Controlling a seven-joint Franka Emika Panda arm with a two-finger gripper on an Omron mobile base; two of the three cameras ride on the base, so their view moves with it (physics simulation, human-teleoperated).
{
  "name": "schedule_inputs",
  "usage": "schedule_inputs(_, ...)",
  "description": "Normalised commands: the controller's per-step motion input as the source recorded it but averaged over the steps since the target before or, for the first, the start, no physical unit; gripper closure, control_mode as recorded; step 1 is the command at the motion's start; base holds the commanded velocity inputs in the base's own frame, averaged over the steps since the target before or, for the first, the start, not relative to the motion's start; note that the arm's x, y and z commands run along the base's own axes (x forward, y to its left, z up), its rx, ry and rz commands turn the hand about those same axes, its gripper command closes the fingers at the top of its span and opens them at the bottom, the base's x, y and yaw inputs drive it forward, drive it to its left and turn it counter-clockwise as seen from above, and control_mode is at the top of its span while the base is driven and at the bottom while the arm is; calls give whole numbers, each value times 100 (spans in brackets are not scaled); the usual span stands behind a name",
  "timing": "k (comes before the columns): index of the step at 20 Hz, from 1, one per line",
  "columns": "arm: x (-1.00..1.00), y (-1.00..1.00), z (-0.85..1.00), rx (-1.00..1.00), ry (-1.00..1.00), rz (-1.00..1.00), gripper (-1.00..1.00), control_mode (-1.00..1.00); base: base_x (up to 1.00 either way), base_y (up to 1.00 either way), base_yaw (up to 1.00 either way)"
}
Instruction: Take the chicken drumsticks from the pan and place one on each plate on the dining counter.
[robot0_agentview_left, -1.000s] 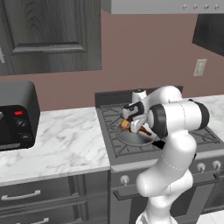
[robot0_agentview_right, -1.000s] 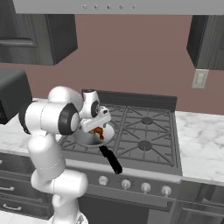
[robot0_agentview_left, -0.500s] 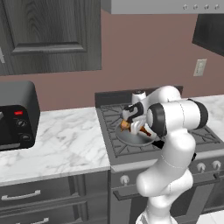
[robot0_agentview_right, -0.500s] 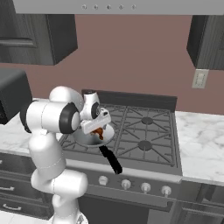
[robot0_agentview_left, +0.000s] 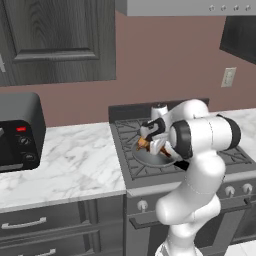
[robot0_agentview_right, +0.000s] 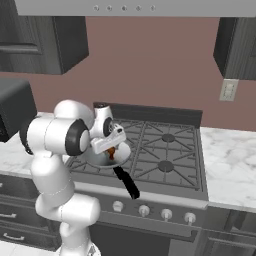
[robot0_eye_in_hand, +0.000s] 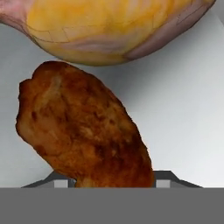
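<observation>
the tool (robot0_agentview_left: 146, 144) sits low in the grey pan (robot0_agentview_left: 150, 159) on the stove (robot0_agentview_right: 165, 150), one finger on either side of the reddish-brown drumstick (robot0_eye_in_hand: 83, 131); whether it pinches it, i cannot tell. the golden drumstick (robot0_eye_in_hand: 109, 28) lies touching beside it, both resting on the pan floor.

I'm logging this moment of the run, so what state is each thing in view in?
gripper: down in the pan, its tips either side of the brown drumstick; grip not confirmed
brown drumstick: lying in the pan
golden drumstick: lying in the pan beside the brown one
pan: on the stove's front left burner, handle pointing forward
toaster oven: on the counter, door shut
</observation>
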Motion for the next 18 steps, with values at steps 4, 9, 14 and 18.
schedule_inputs(4,-31,0,52,0,0,5,100,-100,0,0,0)
schedule_inputs(9,-48,0,78,0,0,7,100,-100,0,0,0)
schedule_inputs(14,-57,0,73,0,0,9,100,-100,0,0,0)
schedule_inputs(18,-55,0,61,0,0,4,100,-100,0,0,0)
